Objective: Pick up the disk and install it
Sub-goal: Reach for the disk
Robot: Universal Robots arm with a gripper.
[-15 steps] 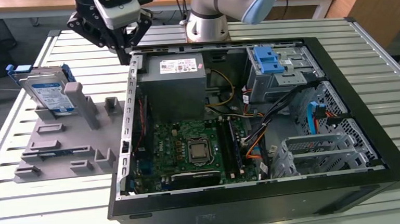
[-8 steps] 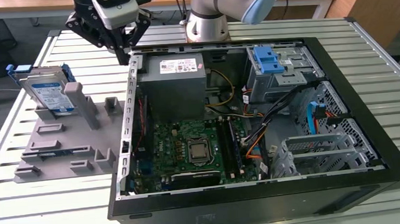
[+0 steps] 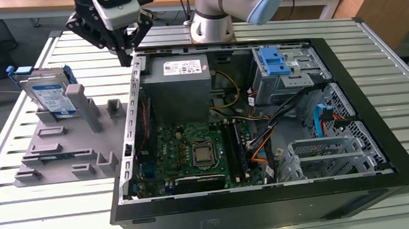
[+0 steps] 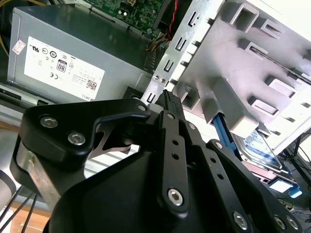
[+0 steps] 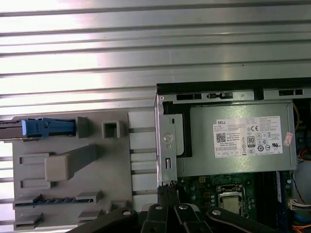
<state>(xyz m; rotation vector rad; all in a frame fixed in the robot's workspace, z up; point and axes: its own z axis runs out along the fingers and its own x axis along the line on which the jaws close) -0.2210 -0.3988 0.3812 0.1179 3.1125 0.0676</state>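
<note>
One slatted metal table [image 3: 40, 209] holds computer case [image 3: 267, 209], disk [image 3: 52, 98] standing in gray rack [image 3: 64, 149]; white sticker [image 3: 180, 68] on power supply [image 3: 182, 92]; claw [image 3: 125, 59] pinched together, empty.

the disk [image 3: 52, 98] stands on the fixture [image 3: 57, 150], just beside the computer case [image 3: 267, 206] on the exterior view's left.

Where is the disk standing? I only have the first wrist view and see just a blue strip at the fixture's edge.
Observer: The disk stands upright in a slot of the fixture, label toward the exterior view.
Operator: Is anything holding it?
Observer: No, its face and handle are free; the gripper hangs shut over the case wall.
Operator: Anything blue inside the case?
Observer: Yes, a blue latch tops the cage at the exterior view's right.
</note>
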